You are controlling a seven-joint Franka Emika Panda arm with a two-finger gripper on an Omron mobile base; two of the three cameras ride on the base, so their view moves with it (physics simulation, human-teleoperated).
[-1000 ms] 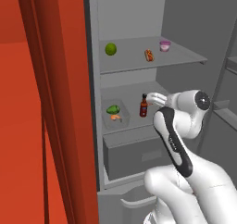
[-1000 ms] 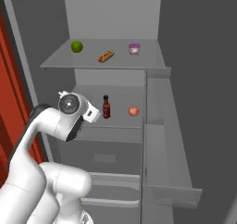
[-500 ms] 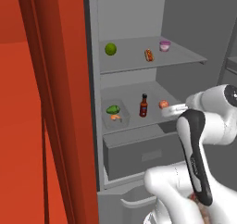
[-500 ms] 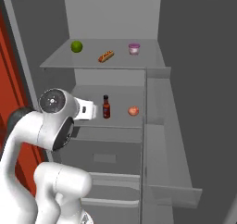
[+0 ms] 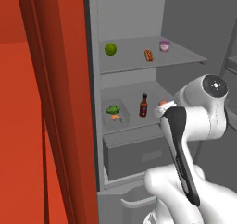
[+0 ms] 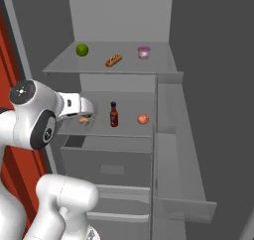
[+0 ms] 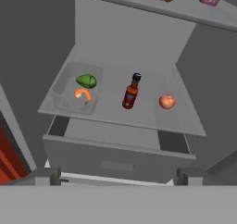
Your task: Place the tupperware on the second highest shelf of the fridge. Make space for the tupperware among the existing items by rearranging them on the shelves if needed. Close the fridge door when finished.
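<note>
The clear tupperware (image 7: 76, 93) with green and orange food lies at the left of the second highest shelf (image 7: 139, 116), also seen as tupperware (image 5: 115, 114). To its right stand the dark black-capped bottle (image 7: 131, 91) and a small round fruit (image 7: 167, 101). My gripper (image 7: 118, 177) is open and empty, hanging in front of the shelf edge, apart from everything. On the top shelf are the lime (image 5: 110, 48), hot dog (image 5: 148, 55) and pink cup (image 5: 164, 46). The fridge door (image 6: 178, 150) stands open at the right.
A grey drawer box (image 7: 115, 158) sits right under the second shelf, with the bottom drawer (image 5: 125, 200) below it. Red cabinets (image 5: 46, 102) wall in the left side. My white arm (image 5: 199, 121) fills the space before the fridge's right half.
My arm has drawn back from the second shelf and swung away from its middle. The jaws have stayed open, and the tupperware has stayed on the shelf.
</note>
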